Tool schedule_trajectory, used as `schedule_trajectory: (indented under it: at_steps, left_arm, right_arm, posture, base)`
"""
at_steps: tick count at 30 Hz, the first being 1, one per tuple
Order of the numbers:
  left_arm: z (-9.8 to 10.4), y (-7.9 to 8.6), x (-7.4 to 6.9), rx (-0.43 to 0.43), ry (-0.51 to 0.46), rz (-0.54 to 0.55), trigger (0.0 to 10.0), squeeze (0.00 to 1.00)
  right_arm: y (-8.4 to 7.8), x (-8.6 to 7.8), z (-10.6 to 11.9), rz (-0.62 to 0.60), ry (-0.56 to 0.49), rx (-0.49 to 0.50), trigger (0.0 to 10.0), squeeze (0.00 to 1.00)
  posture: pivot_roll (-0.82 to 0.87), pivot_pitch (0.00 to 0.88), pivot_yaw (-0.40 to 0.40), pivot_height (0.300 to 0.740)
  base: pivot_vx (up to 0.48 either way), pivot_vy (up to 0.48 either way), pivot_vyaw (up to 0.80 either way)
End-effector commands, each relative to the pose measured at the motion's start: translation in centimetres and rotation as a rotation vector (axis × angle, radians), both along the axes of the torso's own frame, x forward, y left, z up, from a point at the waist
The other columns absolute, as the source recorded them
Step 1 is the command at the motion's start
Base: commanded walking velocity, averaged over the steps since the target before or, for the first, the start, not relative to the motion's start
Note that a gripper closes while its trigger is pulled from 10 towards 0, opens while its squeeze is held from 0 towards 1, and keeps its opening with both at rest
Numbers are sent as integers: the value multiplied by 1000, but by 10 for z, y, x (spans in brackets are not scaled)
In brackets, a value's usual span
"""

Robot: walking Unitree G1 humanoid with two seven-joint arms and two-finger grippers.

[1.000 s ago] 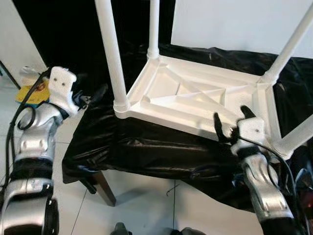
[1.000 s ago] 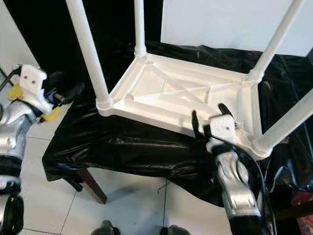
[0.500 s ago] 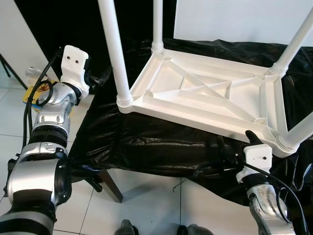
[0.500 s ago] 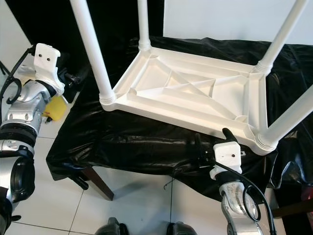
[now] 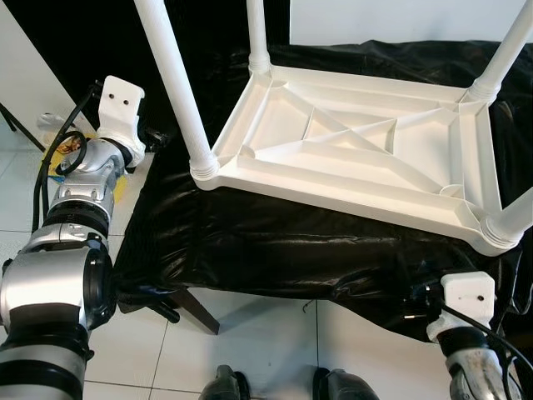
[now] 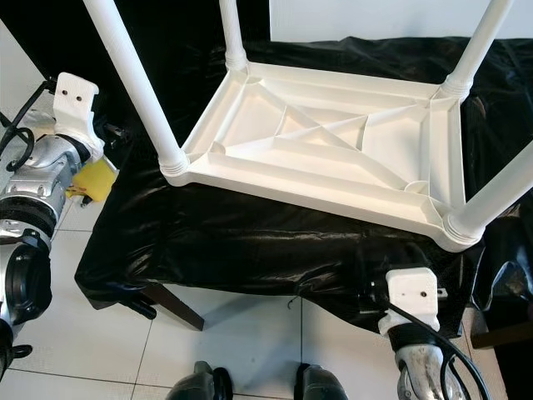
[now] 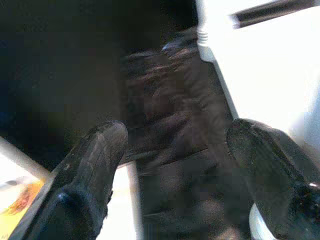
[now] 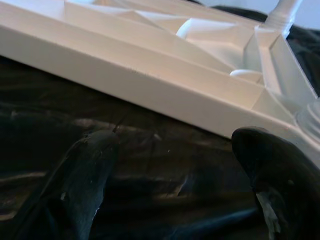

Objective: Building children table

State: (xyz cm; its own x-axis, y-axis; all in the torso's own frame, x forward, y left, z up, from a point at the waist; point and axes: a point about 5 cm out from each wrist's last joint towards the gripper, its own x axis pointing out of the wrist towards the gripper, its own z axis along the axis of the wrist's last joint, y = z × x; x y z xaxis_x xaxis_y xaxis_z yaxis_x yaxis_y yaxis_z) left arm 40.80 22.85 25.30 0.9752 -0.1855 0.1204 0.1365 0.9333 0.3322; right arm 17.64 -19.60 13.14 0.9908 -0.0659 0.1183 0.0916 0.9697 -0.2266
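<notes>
A white tiled floor (image 5: 275, 342) runs under a low table draped in a crinkled black plastic sheet (image 5: 283, 250), with a black backdrop and a white wall behind it. On the sheet lies a white plastic children's table (image 5: 358, 158), turned upside down so its ribbed underside faces up and its four round legs point upward; the front-left leg (image 5: 171, 83) stands at the corner nearest the robot's left side. The left gripper (image 7: 175, 165) is raised off the left edge of the draped table, near that corner, its two black fingers (image 7: 95, 155) spread wide apart with nothing between them and touching nothing. The right gripper (image 8: 175, 170) is low, in front of the sheet's front edge below the table's front-right corner, its fingers likewise spread open and empty, aimed at the long front rim of the white table without touching it. A yellow object (image 6: 96, 179) lies on the floor beside the left arm. The robot's feet (image 5: 225, 385) show at the bottom.
</notes>
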Motion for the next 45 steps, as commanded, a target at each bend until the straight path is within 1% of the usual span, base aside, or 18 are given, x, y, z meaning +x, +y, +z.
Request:
schedule_trajectory:
  at_steps: [1,2,3,5,7,10,11,13,14,15,16,23,30,31,34,42,44,45]
  left_arm:
    - [-6,0,2,-23,5,85,10000,0]
    - [-6,0,2,-23,5,85,10000,0]
    - [-8,-3,3,-77,14,78,10000,0]
    - [-8,-3,3,-77,14,78,10000,0]
    - [-14,-9,4,-233,45,44,10000,0]
    - [-14,-9,4,-233,45,44,10000,0]
    - [-17,-11,4,-334,63,19,10000,0]
    - [-17,-11,4,-334,63,19,10000,0]
    - [-20,-15,4,-406,73,-38,10000,0]
    - [-20,-15,4,-406,73,-38,10000,0]
    - [-23,-27,2,-488,70,-203,10000,0]
    - [-32,-44,-4,-490,43,-382,10000,0]
    - [-37,-53,-9,-499,16,-487,10000,0]
    - [-38,-61,-14,-519,-16,-582,10000,0]
    - [-40,-67,-17,-520,-34,-640,10000,0]
    - [-47,-84,-26,-549,-76,-723,10000,0]
    - [-47,-84,-26,-549,-76,-723,10000,0]
    - [-51,-85,-30,-549,-91,-722,10000,0]
  right_arm:
    - [3,-3,-1,1,23,10,10000,0]
    - [3,-3,-1,1,23,10,10000,0]
    - [4,-4,-1,3,30,11,10000,0]
    - [4,-4,-1,3,30,11,10000,0]
    - [2,-5,1,5,44,7,10000,0]
    - [2,-5,1,5,44,7,10000,0]
    - [0,-6,3,9,48,-2,10000,0]
    - [0,-6,3,9,48,-2,10000,0]
    - [-2,-6,5,8,49,-10,10000,0]
    - [-2,-6,5,8,49,-10,10000,0]
    - [-5,-3,7,-7,49,-14,10000,0]
    - [-9,11,6,-85,53,47,10000,0]
    - [-13,22,3,-138,69,95,10000,0]
    - [-18,34,2,-180,73,162,10000,0]
    - [-21,42,2,-211,71,208,10000,0]
    - [-8,64,-3,-272,70,386,10000,0]
    - [-8,64,-3,-272,70,386,10000,0]
    - [3,72,-5,-275,72,436,10000,0]
  posture:
    - [-301,213,69,740]
    - [-301,213,69,740]
    - [-314,217,62,740]
    - [-314,217,62,740]
    - [-343,227,43,740]
    - [-343,227,43,740]
    - [-361,229,37,740]
    - [-361,229,37,740]
    - [-363,228,34,740]
    - [-363,228,34,740]
    - [-349,224,33,740]
    - [-310,211,31,740]
    - [-304,210,32,740]
    - [-267,197,30,740]
    - [-263,196,29,740]
    - [-215,174,22,740]
    - [-215,174,22,740]
    - [-176,154,10,740]
  base:
    - [0,0,0]
    - [0,0,0]
    - [0,0,0]
    - [0,0,0]
    - [0,0,0]
    - [0,0,0]
    - [0,0,0]
    - [0,0,0]
    - [0,0,0]
    - [0,0,0]
    - [0,0,0]
    - [0,0,0]
    - [0,0,0]
    - [0,0,0]
    - [0,0,0]
    - [0,0,0]
    - [0,0,0]
    - [0,0,0]
